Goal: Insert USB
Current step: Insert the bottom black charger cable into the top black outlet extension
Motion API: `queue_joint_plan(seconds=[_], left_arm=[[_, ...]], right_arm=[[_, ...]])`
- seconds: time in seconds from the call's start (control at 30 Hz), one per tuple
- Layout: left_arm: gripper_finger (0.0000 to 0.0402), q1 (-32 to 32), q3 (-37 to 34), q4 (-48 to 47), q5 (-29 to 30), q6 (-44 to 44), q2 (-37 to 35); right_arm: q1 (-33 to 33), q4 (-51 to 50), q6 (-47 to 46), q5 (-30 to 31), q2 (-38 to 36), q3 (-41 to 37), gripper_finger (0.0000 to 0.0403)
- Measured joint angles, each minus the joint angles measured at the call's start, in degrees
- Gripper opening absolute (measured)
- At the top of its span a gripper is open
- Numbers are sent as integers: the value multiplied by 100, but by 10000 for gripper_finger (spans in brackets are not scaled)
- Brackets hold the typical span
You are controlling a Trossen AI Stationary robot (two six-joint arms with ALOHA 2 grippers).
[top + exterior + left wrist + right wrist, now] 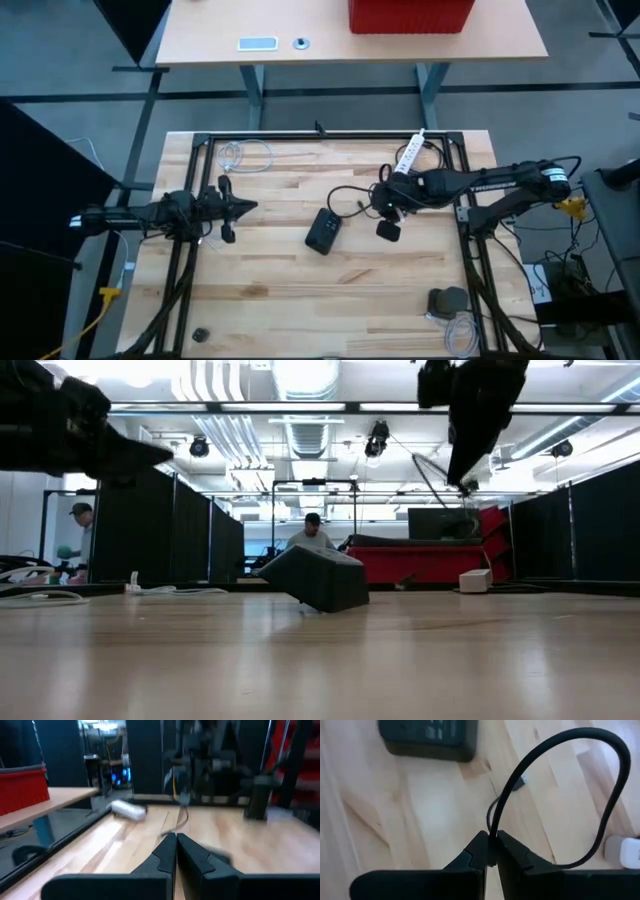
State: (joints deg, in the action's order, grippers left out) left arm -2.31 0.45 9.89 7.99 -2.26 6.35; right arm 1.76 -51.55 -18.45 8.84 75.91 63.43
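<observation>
A white power strip lay at the far edge of the wooden worktop. A coiled pale cable sat near the far left corner, and a grey object with another pale coil lay near the right corner. Beyond stood a second table bearing a red bin. Two people showed in the room behind.

A: Where's the open room on the table?

B: Near half is mostly bare wood, easy to pass. The middle is cluttered: black box, with the black cable looping just beside it.

A: And the far side?

B: White power strip on the right, a coiled white cable on the left.
</observation>
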Motion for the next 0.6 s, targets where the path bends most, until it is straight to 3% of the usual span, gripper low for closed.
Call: queue_joint_plan(seconds=[0.1,0.17,0.3,0.47,0.6], left_arm=[[0,-2,2,765,0,-692,43],[0,-4,1,1157,17,-455,87],[0,-8,2,1600,627,130,347],[3,-3,2,1770,289,38,1091],[34,0,2,1915,298,-263,1976]], right_arm=[[161,64,-102,255,-229,1,12],[249,223,-103,340,-372,-2,12],[303,644,65,334,-502,-22,12],[324,1265,640,265,-533,-16,12],[314,2211,1224,-247,-487,-13,12]])
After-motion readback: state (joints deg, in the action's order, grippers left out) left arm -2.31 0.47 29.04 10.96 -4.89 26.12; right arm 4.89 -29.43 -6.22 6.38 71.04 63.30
